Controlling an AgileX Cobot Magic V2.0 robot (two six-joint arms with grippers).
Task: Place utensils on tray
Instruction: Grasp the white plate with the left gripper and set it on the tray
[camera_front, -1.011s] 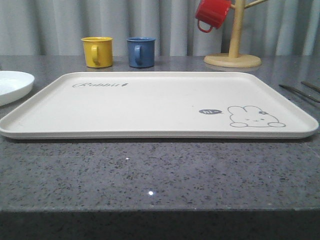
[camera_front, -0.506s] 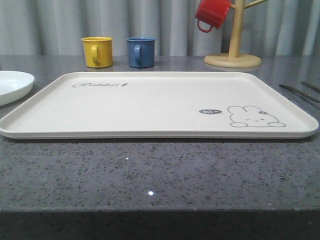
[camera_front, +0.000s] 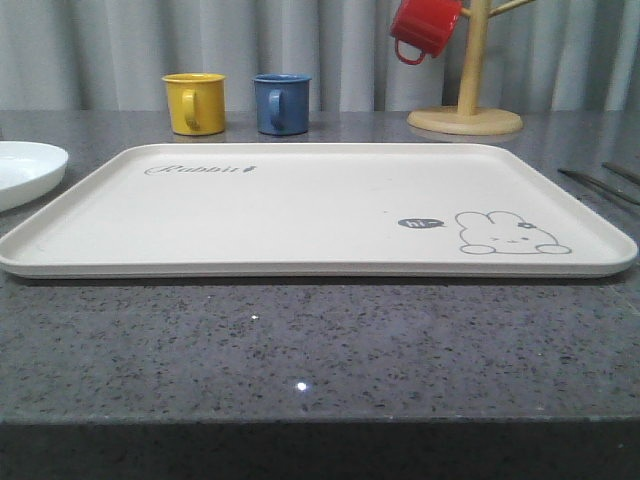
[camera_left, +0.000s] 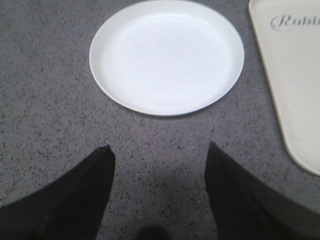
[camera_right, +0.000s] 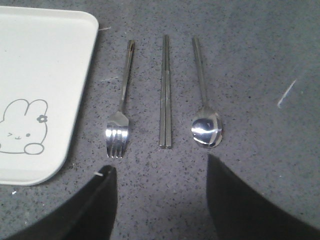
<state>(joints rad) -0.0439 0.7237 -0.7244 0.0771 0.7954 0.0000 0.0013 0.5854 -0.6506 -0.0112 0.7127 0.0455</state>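
Note:
The cream tray (camera_front: 300, 205) with its rabbit drawing lies in the middle of the grey counter, with nothing on it. In the right wrist view a fork (camera_right: 121, 110), a pair of chopsticks (camera_right: 165, 92) and a spoon (camera_right: 204, 107) lie side by side on the counter beside the tray's corner (camera_right: 45, 65). My right gripper (camera_right: 161, 172) hangs open just short of their ends, holding nothing. My left gripper (camera_left: 159, 150) is open over bare counter, close to a round white plate (camera_left: 167, 54). Thin utensil ends (camera_front: 600, 185) show at the right edge of the front view.
A yellow mug (camera_front: 195, 103) and a blue mug (camera_front: 281, 103) stand behind the tray. A wooden mug stand (camera_front: 466, 110) with a red mug (camera_front: 424, 27) hanging on it is at the back right. The white plate (camera_front: 25, 172) sits left of the tray.

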